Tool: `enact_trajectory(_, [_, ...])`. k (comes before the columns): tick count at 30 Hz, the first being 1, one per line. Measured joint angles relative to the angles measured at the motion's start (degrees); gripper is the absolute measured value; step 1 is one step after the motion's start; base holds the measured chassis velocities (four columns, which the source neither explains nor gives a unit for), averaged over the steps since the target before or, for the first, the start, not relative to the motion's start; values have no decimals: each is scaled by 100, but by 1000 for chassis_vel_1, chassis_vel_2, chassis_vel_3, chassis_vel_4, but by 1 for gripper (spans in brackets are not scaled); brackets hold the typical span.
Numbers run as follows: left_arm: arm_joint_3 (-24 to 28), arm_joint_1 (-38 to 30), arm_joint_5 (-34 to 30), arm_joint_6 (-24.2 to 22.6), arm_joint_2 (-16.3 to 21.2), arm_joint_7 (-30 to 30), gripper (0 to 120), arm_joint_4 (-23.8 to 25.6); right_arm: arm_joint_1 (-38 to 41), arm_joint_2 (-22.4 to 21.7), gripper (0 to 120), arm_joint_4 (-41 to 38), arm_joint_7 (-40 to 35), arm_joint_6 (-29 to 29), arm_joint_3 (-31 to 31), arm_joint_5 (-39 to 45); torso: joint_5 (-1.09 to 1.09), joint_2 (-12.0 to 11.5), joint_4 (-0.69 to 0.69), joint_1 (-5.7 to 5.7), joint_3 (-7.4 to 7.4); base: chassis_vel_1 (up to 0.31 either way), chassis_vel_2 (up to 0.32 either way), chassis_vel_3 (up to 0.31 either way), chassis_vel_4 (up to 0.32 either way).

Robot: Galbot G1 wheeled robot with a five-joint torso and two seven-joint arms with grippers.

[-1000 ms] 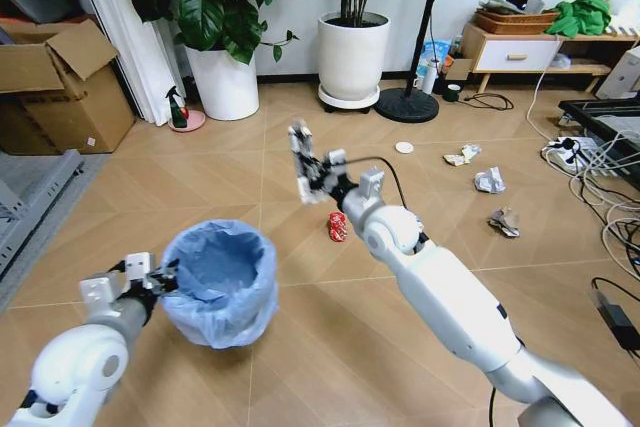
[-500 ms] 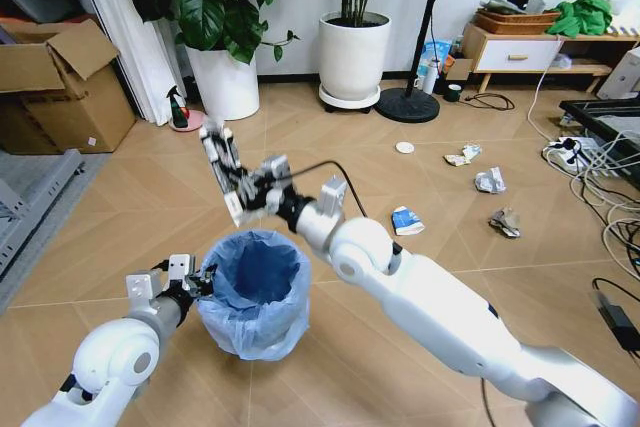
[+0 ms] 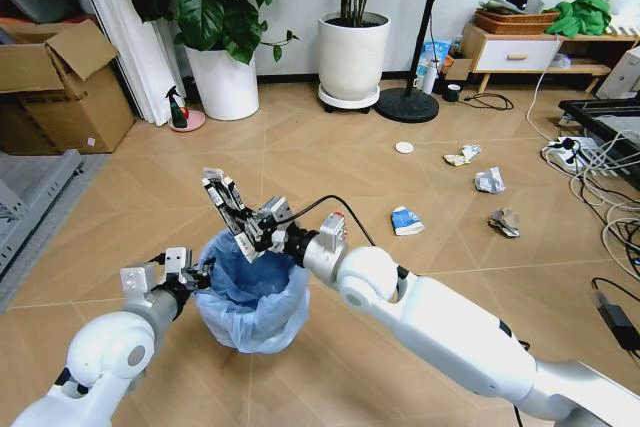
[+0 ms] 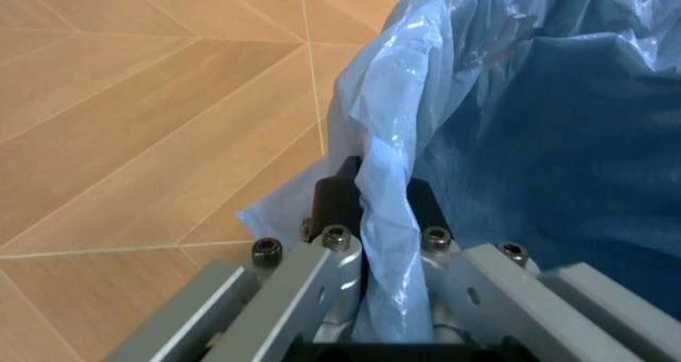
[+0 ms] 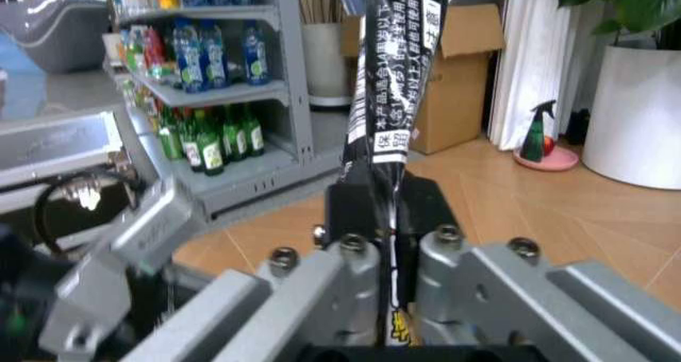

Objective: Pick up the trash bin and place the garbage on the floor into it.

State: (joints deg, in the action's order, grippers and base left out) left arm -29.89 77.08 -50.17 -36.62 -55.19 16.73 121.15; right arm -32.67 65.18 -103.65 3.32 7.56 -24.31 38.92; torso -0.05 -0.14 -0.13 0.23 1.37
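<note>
The right claw (image 3: 243,230), just left of centre in the head view, is clamped on a long wrapper (image 3: 222,202) printed black and white; the right wrist view shows the flat strip (image 5: 396,83) pinched between the two pads and sticking straight out beyond them. It hangs over the far rim of the trash bin (image 3: 250,292), whose light-blue bag liner opens directly below. In the lower left of the frame the left claw (image 3: 195,278) is closed on the bin's rim, and the left wrist view shows the blue bag (image 4: 381,218) squeezed between its fingers, so the bin is being held rather than standing free. The step in hand looks like dropping this piece of garbage into the bin. The next move calls for bringing the wrapper's free end inside the rim and parting the pads so it falls in, not over the edge. More litter waits on the floor (image 3: 330,157) right of centre: a blue-and-white carton (image 3: 405,220), a white disc (image 3: 404,147), and paper wads (image 3: 489,181) further right.
</note>
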Motion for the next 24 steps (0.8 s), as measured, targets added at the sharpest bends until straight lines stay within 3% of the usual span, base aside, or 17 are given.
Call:
enact_trajectory(3, [-6, 5, -1, 0, 7, 0, 0, 3, -20, -3, 7, 6, 5, -7, -9, -47, 0, 0, 0, 0, 0, 0, 0, 0, 0])
enact_trajectory(6, [-56, 20, -6, -7, 19, 1, 0, 33, -126, -11, 28, 45, 63, -42, -24, -291, 0, 0, 0, 0, 0, 0, 0, 0, 0])
enact_trajectory(10, [-79, 26, -17, -7, 26, 1, 0, 41, -149, -8, 37, 64, 66, -52, -25, -350, 0, 0, 0, 0, 0, 0, 0, 0, 0])
enact_trajectory(15, [-106, 2, -34, -8, 39, 0, 0, 38, -152, 11, 60, 66, 40, -52, -42, -360, 0, 0, 0, 0, 0, 0, 0, 0, 0])
enact_trajectory(17, [-112, -1, -34, -8, 34, 0, 0, 34, -147, 17, 63, 61, 13, -52, -36, -360, 0, 0, 0, 0, 0, 0, 0, 0, 0])
enact_trajectory(19, [-152, -1, -34, -8, 12, 2, 0, 15, -131, 42, 70, 26, -87, -26, 36, -341, 0, 0, 0, 0, 0, 0, 0, 0, 0])
enact_trajectory(20, [-257, 0, -34, -8, -29, 26, 0, -31, -118, 67, 81, -48, -244, 71, 189, -268, 0, 0, 0, 0, 0, 0, 0, 0, 0])
enact_trajectory(24, [-466, 13, -47, 1, -87, 76, 0, -83, -132, 53, 91, -161, -470, 197, 527, -132, -1, 0, 0, 0, 0, 0, 0, 0, 0])
